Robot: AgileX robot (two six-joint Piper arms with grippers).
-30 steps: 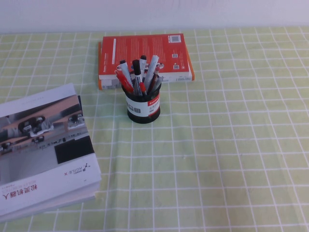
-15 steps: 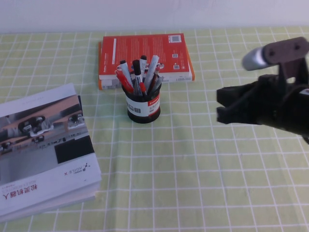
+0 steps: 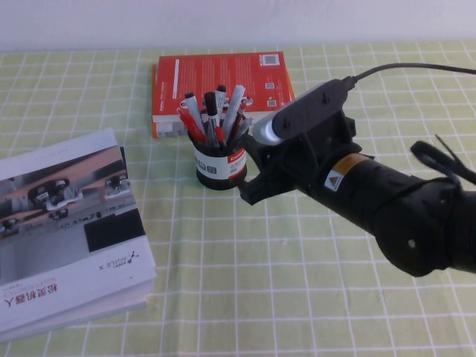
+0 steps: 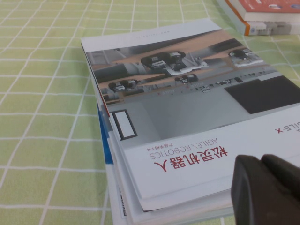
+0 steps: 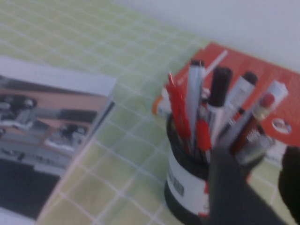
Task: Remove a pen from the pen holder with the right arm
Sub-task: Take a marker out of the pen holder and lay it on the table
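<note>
On the checked surface, my left gripper hangs in front of the stack of booklets, jaws seemingly pressed together and empty. In front of the red book, the right gripper is half open, holding nothing, just beside the pen holder. I judge it level with the pen tops. The pens are bunched, so I may pinch two.
</note>
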